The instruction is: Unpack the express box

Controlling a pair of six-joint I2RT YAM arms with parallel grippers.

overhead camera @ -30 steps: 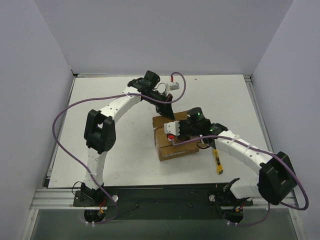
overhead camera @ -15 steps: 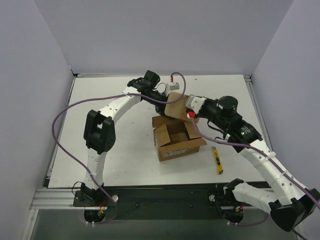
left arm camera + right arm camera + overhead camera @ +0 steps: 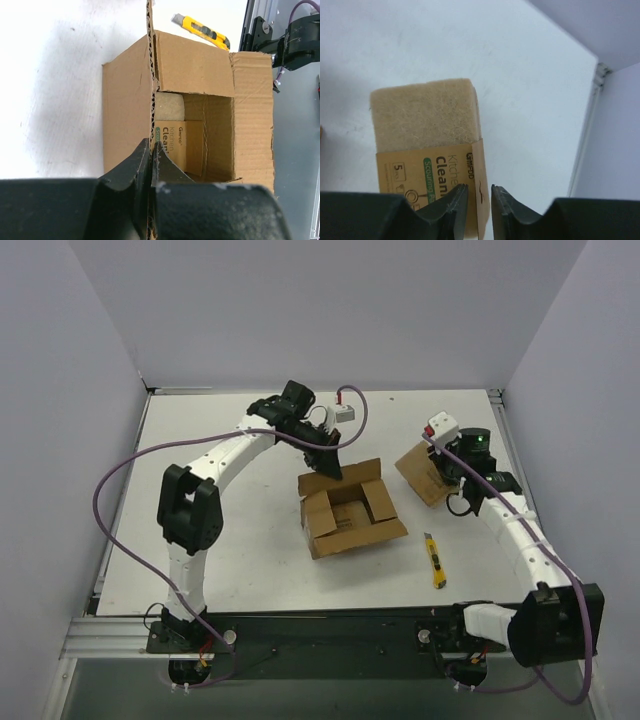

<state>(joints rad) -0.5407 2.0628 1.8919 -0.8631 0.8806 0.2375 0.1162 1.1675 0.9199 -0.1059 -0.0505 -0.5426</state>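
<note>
The express box [image 3: 350, 515] stands open mid-table, its flaps spread. My left gripper [image 3: 335, 462] is shut on the upright edge of its far flap [image 3: 149, 75]; in the left wrist view the gripper [image 3: 152, 144] pinches the corrugated edge. Inside the box lies a scouring-pad pack [image 3: 172, 140] in a brown printed sleeve. A second scouring-pad pack [image 3: 422, 473] is in the air over the right of the table. My right gripper [image 3: 445, 465] straddles its sleeve edge. In the right wrist view the gripper [image 3: 480, 187] has its jaws slightly apart around that pack [image 3: 427, 130].
A yellow utility knife [image 3: 435, 560] lies on the table to the right of the box, toward the near edge; the left wrist view shows the knife [image 3: 200, 29] beyond the box. The table's right rail [image 3: 592, 115] runs close beside the pack.
My right arm lifted a pack out of the box, swung it to the right side of the table, and its jaws loosened. The box turned slightly. The left gripper kept its hold on the flap.
</note>
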